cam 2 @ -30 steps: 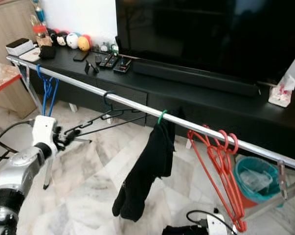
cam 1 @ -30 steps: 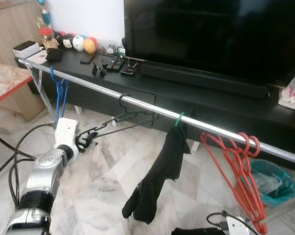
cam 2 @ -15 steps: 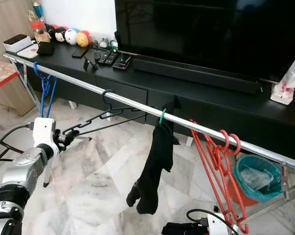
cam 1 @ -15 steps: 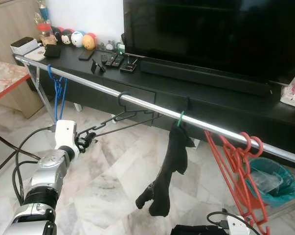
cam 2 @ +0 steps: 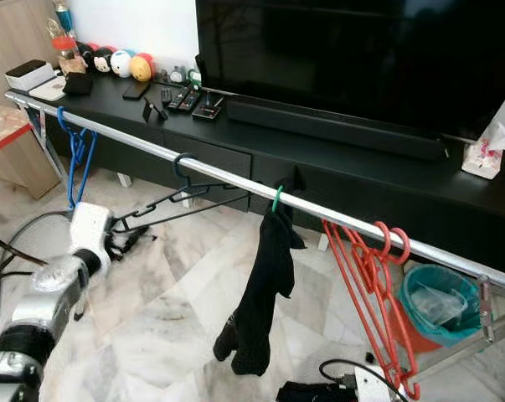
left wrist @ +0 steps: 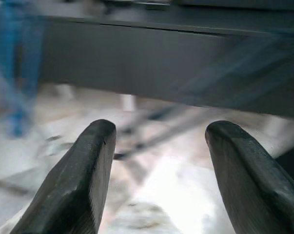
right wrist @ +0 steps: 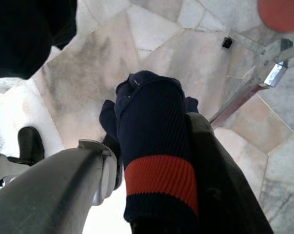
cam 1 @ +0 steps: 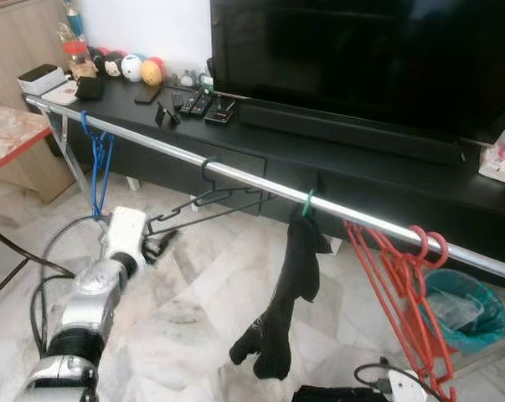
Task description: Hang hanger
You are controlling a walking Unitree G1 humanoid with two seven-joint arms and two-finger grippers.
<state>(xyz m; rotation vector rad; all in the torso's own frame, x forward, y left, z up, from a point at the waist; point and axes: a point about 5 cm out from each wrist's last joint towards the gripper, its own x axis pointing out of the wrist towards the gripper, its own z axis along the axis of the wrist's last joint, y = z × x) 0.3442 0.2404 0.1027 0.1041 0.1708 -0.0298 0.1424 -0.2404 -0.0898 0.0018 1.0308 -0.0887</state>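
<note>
A long silver rail crosses the frame, the black hanger hooked on it left of centre, and my left gripper, fingers spread and empty, sits just below its end, while my right gripper clasps a navy sock.

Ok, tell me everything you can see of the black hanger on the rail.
The black hanger is thin and looks like plastic, with notched arms. Its hook loops over the silver rail, between the blue hangers and the hanging black garment. It tilts, its body slanting down toward the left gripper, whose fingers stand open and apart from it.
</note>
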